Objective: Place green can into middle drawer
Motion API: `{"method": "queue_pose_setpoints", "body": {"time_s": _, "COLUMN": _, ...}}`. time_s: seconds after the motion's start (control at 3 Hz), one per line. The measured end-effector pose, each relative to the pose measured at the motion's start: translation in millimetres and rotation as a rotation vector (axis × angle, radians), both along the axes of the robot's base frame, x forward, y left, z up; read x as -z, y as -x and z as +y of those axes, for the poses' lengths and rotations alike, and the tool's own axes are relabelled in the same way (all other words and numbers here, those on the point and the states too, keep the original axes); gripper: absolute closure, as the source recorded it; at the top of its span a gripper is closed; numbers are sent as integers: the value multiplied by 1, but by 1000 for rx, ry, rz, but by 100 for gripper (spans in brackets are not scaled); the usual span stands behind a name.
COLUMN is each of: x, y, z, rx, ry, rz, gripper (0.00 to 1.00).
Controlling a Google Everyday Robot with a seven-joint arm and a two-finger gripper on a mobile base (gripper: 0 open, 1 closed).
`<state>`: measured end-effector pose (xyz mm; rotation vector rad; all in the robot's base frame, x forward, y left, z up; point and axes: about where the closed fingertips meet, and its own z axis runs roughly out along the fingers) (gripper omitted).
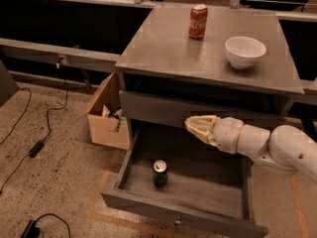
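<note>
The green can (159,173) stands upright on the floor of the open middle drawer (130,158), towards its left side, silver top up. My gripper (198,126) hangs above the drawer, in front of the closed drawer above it, up and to the right of the can and well apart from it. It holds nothing. The white arm runs off to the right.
A red Coca-Cola can (198,21) and a white bowl (244,51) stand on the grey cabinet top (163,48). A cardboard box (106,115) sits on the floor left of the cabinet. Cables (34,148) lie on the floor at the left.
</note>
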<state>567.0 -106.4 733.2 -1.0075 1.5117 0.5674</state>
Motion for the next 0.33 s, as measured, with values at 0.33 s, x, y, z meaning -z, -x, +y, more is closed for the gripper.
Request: {"method": "queue_pose_setpoints", "body": {"time_s": 0.33, "x": 7, "y": 2, "z": 1, "rx": -4, "ry": 7, "rz": 8, "gripper": 75}}
